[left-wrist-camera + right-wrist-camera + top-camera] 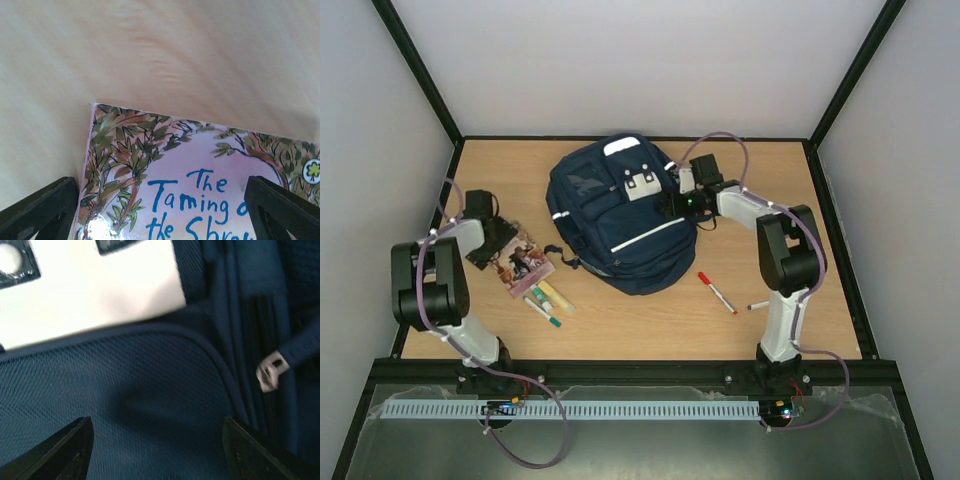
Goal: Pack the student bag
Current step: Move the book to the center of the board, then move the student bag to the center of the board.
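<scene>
The backpack sits mid-table looking zipped, so the right gripper, spread empty over it, could grab fabric instead of the tiny zipper pull, and the left gripper, spread too, might just shove the flat book.

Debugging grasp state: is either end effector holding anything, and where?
Nothing held: left end effector open over book; right end effector open over student bag.

table: light wood
student bag: centre, reaching toward 12 o'clock
book: 9 o'clock, flat
markers: 8 o'clock, just beside book
red pen: 4 o'clock
dark pen: near red pen, apart
</scene>
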You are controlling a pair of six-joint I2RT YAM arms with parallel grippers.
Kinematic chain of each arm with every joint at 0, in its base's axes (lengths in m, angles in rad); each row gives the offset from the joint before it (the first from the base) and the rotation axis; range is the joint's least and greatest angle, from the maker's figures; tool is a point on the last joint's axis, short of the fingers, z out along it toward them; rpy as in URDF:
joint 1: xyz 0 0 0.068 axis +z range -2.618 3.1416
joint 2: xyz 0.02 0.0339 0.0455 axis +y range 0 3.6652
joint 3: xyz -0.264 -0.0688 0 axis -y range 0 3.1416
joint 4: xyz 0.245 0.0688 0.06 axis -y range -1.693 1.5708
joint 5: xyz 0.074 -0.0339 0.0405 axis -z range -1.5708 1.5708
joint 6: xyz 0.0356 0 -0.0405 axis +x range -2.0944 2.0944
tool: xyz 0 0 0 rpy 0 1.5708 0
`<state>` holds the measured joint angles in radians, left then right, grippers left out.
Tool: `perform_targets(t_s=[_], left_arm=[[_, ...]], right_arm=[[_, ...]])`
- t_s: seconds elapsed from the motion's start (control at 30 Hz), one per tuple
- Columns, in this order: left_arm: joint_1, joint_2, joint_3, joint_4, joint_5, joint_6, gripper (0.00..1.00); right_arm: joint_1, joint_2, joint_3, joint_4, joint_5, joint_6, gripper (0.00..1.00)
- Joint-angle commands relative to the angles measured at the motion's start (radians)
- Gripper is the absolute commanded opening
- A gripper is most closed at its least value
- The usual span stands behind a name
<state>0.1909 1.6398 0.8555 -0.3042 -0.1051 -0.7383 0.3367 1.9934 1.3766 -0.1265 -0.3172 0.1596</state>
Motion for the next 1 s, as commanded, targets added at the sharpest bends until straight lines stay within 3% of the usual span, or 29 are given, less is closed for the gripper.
perform_targets(t_s=[0.0,0.37,0.47,0.57,0.73,0.97], left_arm=[[-0.090,0.099,0.058,0.017,0.069,0.015,0.94],[-0.236,0.198,0.197,0.025,0.121,0.055,0.91],[-0.248,0.169,0.215,0.010,0.114,0.091,0.91],[-0.232,0.101,0.207,-0.019,0.081,0.161,0.91],[-0.150,-0.046,0.106,-0.007,0.166,0.214,0.88],[-0.011,-0.176,-0.061,0.086,0.390,0.260,0.70]], right_arm=[[-0.092,-0.056,-0.149,-0.118,-0.010,0.092,0.72],[-0.124,-0.373,-0.379,-0.147,-0.100,-0.013,0.70],[-0.077,-0.461,-0.357,-0.165,-0.137,-0.054,0.67],[0.046,-0.510,-0.293,-0.196,-0.137,-0.107,0.65],[0.251,-0.437,-0.150,-0.213,-0.192,-0.123,0.56],[0.417,-0.142,0.112,-0.213,-0.227,-0.093,0.48]])
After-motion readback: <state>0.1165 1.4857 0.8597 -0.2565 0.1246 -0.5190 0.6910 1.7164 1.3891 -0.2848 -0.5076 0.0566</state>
